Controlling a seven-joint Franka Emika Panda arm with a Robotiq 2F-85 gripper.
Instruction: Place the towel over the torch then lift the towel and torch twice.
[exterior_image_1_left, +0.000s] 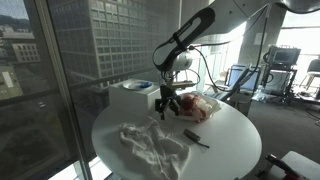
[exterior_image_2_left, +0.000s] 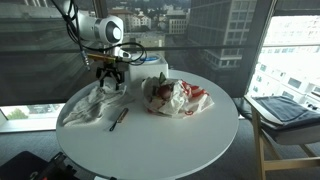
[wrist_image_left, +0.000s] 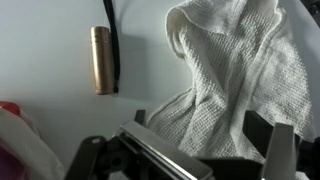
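Arm (exterior_image_1_left: 190, 35): white casing, one long segment in black covering. Wrist housing (exterior_image_2_left: 100, 28): white, rounded. Cables (exterior_image_2_left: 135, 52): black, looped alongside. Gripper (exterior_image_2_left: 110, 86): black body. Fingers (wrist_image_left: 282, 150): dark, grey-edged.

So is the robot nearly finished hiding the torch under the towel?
Not yet. Nothing looks done: the torch lies bare on the table, beside the crumpled towel, not under it. Right now the gripper hangs open over the towel, seemingly about to grab it. Left to do: cover the torch, then lift both together twice.
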